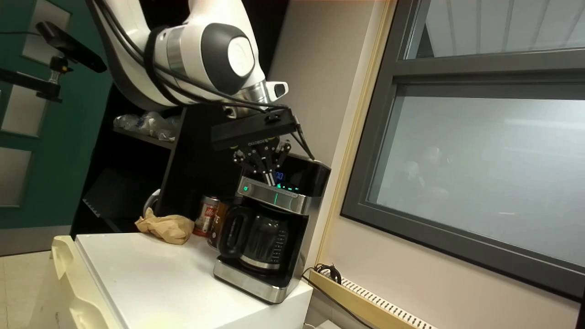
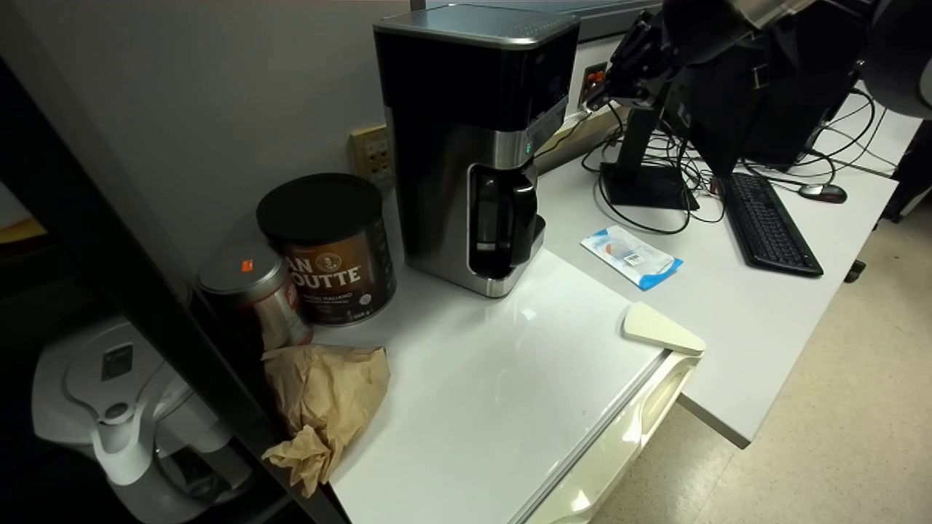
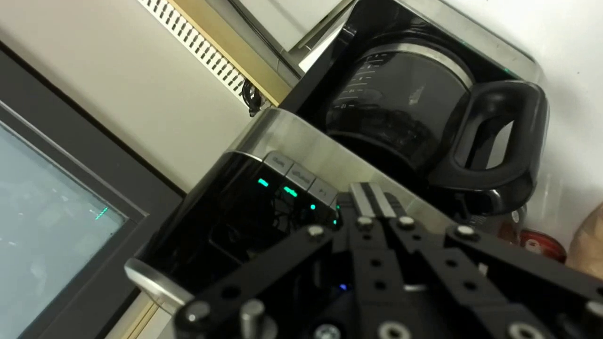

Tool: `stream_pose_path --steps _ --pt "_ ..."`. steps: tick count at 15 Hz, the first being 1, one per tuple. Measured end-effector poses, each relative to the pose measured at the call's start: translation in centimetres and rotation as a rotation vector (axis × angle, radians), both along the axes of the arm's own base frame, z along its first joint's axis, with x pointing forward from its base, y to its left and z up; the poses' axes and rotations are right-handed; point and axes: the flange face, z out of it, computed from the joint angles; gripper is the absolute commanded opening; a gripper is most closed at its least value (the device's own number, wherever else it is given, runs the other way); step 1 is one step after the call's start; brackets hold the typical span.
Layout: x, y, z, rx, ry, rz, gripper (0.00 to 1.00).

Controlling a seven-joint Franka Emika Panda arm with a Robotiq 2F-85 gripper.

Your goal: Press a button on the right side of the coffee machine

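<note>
The coffee machine, black with silver trim, stands upright on a white surface in both exterior views (image 1: 292, 203) (image 2: 451, 160) and fills much of the wrist view (image 3: 306, 134). Its glass carafe (image 3: 400, 103) is inside. Grey buttons (image 3: 300, 176) with green lights line the silver band's edge. My gripper (image 3: 372, 200) is shut and empty, its fingertips beside the buttons in the wrist view. In an exterior view the gripper (image 1: 270, 179) overlaps the control strip. In an exterior view the gripper (image 2: 595, 100) is in front of the panel with a small gap. My fingers hide part of the strip.
A large coffee tin (image 2: 335, 262), a smaller can (image 2: 255, 291) and a crumpled paper bag (image 2: 328, 400) stand beside the machine. A wall and window (image 1: 457, 160) are close on its far side. A desk with a keyboard (image 2: 772, 222), cables and a packet (image 2: 632, 255) adjoins.
</note>
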Motion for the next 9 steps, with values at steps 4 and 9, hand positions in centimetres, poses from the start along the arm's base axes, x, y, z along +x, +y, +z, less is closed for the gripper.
stream_pose_path --steps 4,9 --pt "1.7 0.0 -0.8 0.014 -0.006 -0.004 0.00" --pt "3.1 0.0 -1.3 0.028 -0.002 -0.012 0.00"
